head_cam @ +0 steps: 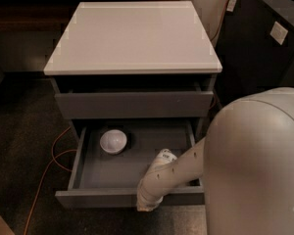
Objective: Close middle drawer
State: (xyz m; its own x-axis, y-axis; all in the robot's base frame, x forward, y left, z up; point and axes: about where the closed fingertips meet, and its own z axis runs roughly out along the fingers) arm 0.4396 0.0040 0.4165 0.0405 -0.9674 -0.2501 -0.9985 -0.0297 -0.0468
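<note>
The middle drawer (98, 198) of the grey cabinet stands pulled far out, its plain front panel low in the view. A small white bowl (113, 141) sits in its tray at the back left. No red soda can shows; my arm covers the tray's right part. My gripper (146, 207) is at the end of the white arm, reaching down over the top edge of the drawer's front panel, right of its middle, and appears to rest against it.
The upper drawer front (132, 104) sits slightly out under the white cabinet top (132, 35). An orange cable (44, 173) lies on the dark floor at left. A dark cabinet (264, 43) stands at right. My white body shell (257, 165) fills the lower right.
</note>
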